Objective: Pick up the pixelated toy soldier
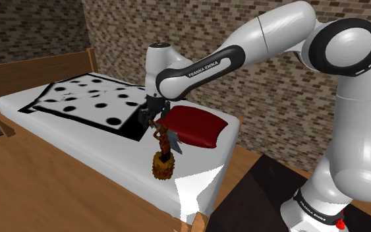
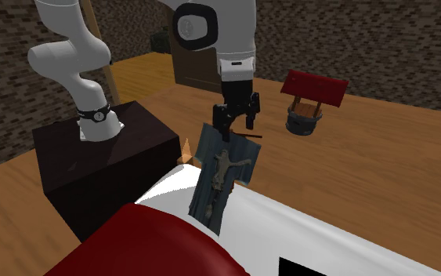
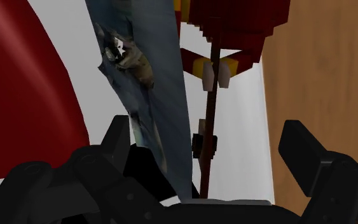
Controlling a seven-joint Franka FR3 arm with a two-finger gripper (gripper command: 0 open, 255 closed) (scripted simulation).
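The pixelated toy soldier (image 1: 163,155) stands upright near the corner of the white bed (image 1: 85,142). It has a blocky red and brown body on a yellow-brown base. It carries a thin dark staff, and a separate blue-grey slab (image 2: 222,180) stands beside it. My gripper (image 1: 154,117) hangs straight above it, pointing down, and is open. In the wrist view the slab (image 3: 152,70) and the staff lie between the fingers (image 3: 304,156). The slab is close to one finger and the other finger stands well apart. In the second exterior view the gripper (image 2: 236,125) straddles the toy's top.
A dark red pillow (image 1: 196,126) lies right beside the toy. A black and white spotted blanket (image 1: 91,99) covers the far part of the bed. The bed's edge is close to the toy, with wooden floor (image 2: 383,180) below. A small red-roofed well (image 2: 311,98) stands on that floor.
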